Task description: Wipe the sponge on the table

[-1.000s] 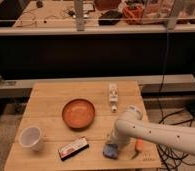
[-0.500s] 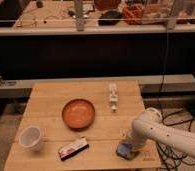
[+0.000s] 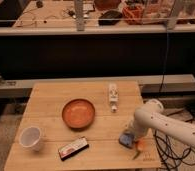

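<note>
The sponge (image 3: 125,139) is a small blue-grey block lying on the light wooden table (image 3: 51,97), near its front right corner. My gripper (image 3: 131,133) is at the end of the white arm (image 3: 156,120), which reaches in from the right. It comes down right at the sponge, and the wrist covers the sponge's far side. An orange carrot (image 3: 140,145) lies just right of the sponge.
An orange bowl (image 3: 78,112) stands mid-table. A white cup (image 3: 31,137) is at the front left and a flat black-and-red pack (image 3: 73,148) at the front. A small white bottle (image 3: 112,95) lies behind. A cluttered bench (image 3: 91,15) runs along the back, and black cables (image 3: 168,147) hang at the right.
The arm and the sponge have slid rightward along the table's front, then a little away from the front edge. Bowl, cup, pack and bottle have not moved.
</note>
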You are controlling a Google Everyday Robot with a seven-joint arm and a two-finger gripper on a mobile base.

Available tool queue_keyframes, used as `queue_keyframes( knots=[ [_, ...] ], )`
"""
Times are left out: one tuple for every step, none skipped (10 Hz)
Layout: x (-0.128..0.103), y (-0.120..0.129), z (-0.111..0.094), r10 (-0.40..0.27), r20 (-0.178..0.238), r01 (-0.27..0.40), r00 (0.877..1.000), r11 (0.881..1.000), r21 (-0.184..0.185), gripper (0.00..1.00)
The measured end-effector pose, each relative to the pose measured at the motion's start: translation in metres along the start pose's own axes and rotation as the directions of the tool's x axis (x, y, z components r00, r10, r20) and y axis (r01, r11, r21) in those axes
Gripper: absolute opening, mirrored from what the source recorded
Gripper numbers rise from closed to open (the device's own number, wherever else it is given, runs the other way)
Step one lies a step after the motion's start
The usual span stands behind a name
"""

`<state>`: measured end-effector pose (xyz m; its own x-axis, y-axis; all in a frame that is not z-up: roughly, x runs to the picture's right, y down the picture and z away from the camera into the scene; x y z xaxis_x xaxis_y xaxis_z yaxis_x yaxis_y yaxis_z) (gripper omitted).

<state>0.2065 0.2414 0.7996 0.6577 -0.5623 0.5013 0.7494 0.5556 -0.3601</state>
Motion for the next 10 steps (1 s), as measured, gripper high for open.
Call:
queue_keyframes(
  knots=[
    [0.001,-0.010,-0.008,-0.024,-0.012,0.024,1.000,1.000,0.007,0.09],
    [-0.005,-0.022,-0.013,-0.060,-0.023,0.060,0.998,0.998,0.009,0.09],
    [-0.013,-0.035,-0.017,-0.099,-0.031,0.099,0.995,0.995,0.015,0.09],
    [-0.023,-0.048,-0.020,-0.136,-0.035,0.136,0.990,0.991,0.018,0.09],
    [-0.038,-0.065,-0.021,-0.185,-0.039,0.186,0.982,0.982,0.018,0.09],
    [-0.049,-0.076,-0.020,-0.220,-0.037,0.220,0.975,0.975,0.018,0.09],
    [-0.061,-0.087,-0.019,-0.259,-0.035,0.260,0.965,0.966,0.016,0.09],
    [-0.075,-0.094,-0.015,-0.311,-0.027,0.311,0.950,0.950,0.007,0.09],
    [-0.080,-0.094,-0.013,-0.322,-0.021,0.322,0.947,0.947,0.004,0.09],
    [-0.087,-0.087,-0.010,-0.329,-0.011,0.329,0.944,0.944,-0.003,0.09]
  ],
)
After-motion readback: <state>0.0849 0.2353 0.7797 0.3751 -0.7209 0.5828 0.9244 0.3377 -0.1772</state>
